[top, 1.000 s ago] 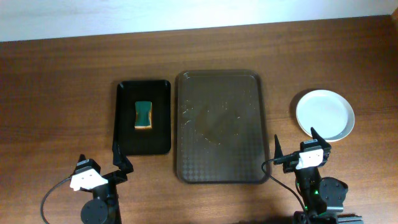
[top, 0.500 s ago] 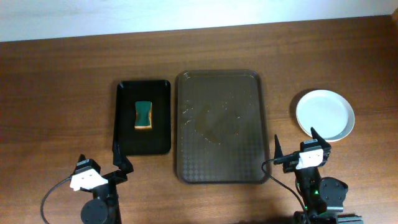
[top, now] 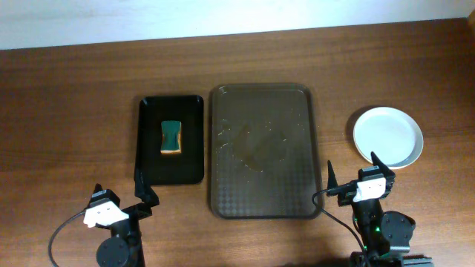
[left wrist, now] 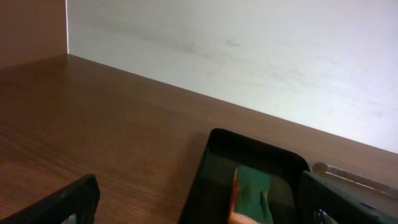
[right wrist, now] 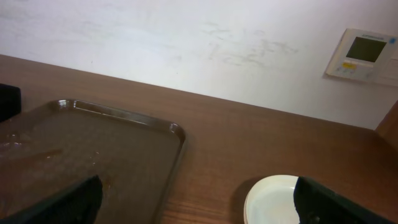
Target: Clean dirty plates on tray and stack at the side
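The dark brown tray [top: 297, 185] lies mid-table with no plate on it, only wet streaks on its surface. White plates [top: 387, 136] rest on the table to its right; from above I see just the top one, clean and white. My right gripper [top: 354, 172] stands open near the front edge, just short of the plates, nothing between its fingers. Open too, my left gripper [top: 145, 188] sits at the front left. In the right wrist view the tray [right wrist: 93, 143] is at the left and the plates [right wrist: 273, 202] low on the right, with that gripper [right wrist: 199, 208] empty.
A smaller black tray [top: 152, 167] left of the brown one holds a green and yellow sponge [top: 171, 136]. In the left wrist view that black tray [left wrist: 217, 162] and the sponge [left wrist: 252, 193] lie just ahead of my open left gripper [left wrist: 202, 208]. A white wall bounds the far edge.
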